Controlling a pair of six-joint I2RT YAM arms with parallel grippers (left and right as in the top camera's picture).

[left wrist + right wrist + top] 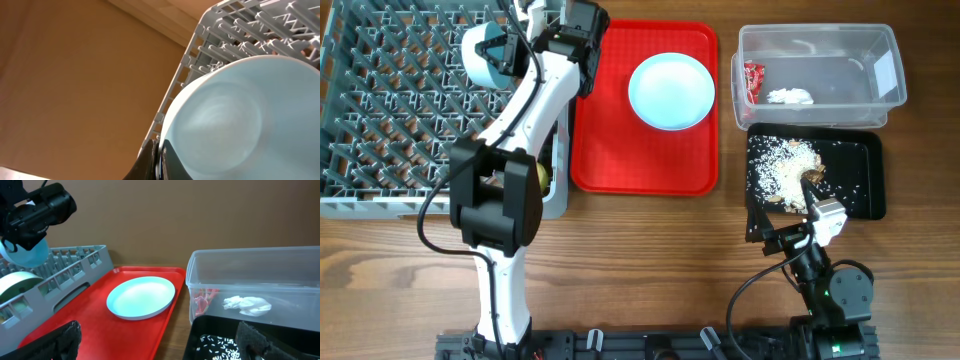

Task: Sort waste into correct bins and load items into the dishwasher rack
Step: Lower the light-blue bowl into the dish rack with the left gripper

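Bowl point(220, 125) fills left wrist view; overhead shows part.

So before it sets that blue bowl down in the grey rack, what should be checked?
1. Is the left gripper clamped on the pale blue bowl? Ok, it holds the rim.
2. Is the bowl above the dishwasher rack? Ok.
3. Is the slot beneath the bowl free? Cannot tell, it is hidden.
4. Is the right gripper open and away from the rack? Ok.
5. Is the plate loaded? Not ok, it lies on the red tray.
6. Are the wrapper and tissue in the clear tub? Ok.
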